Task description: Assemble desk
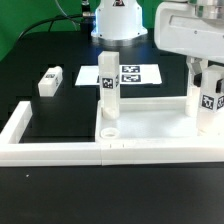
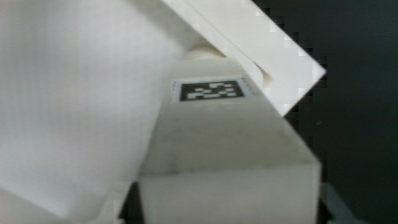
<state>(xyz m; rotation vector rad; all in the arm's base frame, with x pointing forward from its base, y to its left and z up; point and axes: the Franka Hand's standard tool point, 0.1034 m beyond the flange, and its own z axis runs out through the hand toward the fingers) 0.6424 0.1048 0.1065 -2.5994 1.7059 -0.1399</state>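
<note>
The white desk top (image 1: 150, 120) lies rim up inside the border wall. One white tagged leg (image 1: 108, 90) stands upright at its far corner on the exterior view's left, and a round socket (image 1: 108, 130) shows empty in front of it. At the desk top's edge on the exterior view's right, my gripper (image 1: 207, 104) is shut on a second tagged leg (image 1: 211, 100), held upright in the near right corner's socket. In the wrist view this leg (image 2: 222, 160) fills the space between the jaws of the gripper (image 2: 228, 202), its tag (image 2: 214, 90) facing the camera.
A third leg (image 1: 48, 80) lies on the black table at the exterior view's left. The marker board (image 1: 135, 73) lies behind the desk top. The low white border wall (image 1: 55, 150) runs along the front and left. The robot base (image 1: 118, 20) stands at the back.
</note>
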